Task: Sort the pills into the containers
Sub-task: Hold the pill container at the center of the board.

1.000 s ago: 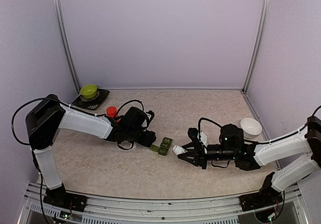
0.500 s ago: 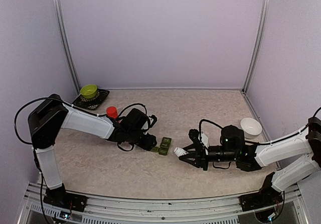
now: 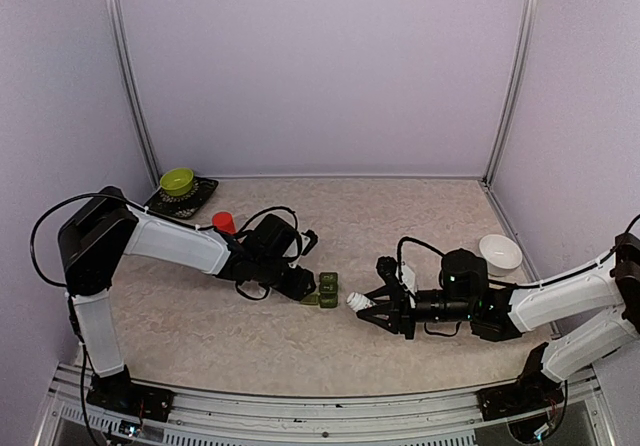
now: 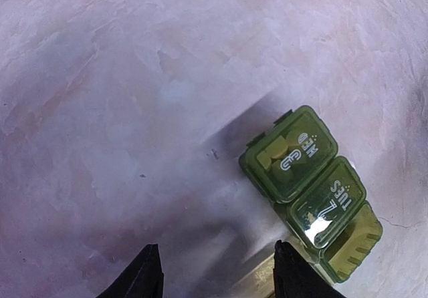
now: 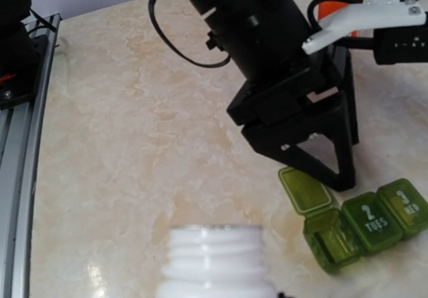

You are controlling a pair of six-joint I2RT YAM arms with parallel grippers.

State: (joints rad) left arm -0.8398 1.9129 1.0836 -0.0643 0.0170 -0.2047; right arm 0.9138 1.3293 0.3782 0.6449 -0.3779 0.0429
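Observation:
The containers point(image 4: 311, 184) are a green strip of three compartments lying mid-table point(image 3: 325, 289). The lids marked WED and TUES are down, and a patch of light shows through the WED lid. The end compartment point(image 5: 328, 241) stands open with its lid point(image 5: 304, 190) folded flat on the table. My left gripper point(image 4: 221, 274) hovers open just left of the strip point(image 3: 303, 288), its right finger point(image 4: 294, 274) beside the folded-back lid. My right gripper point(image 3: 364, 305) is shut on a small uncapped white bottle point(image 5: 215, 258), its mouth pointing at the strip from the right.
A red bottle point(image 3: 223, 223) stands behind the left arm. A green bowl point(image 3: 178, 180) sits on a dark tray at the back left. A white bowl point(image 3: 500, 253) sits at the right. Walls and metal posts enclose the table.
My left gripper has edged right toward the strip and its jaws have narrowed a little. The right gripper with the white bottle has hardly moved.

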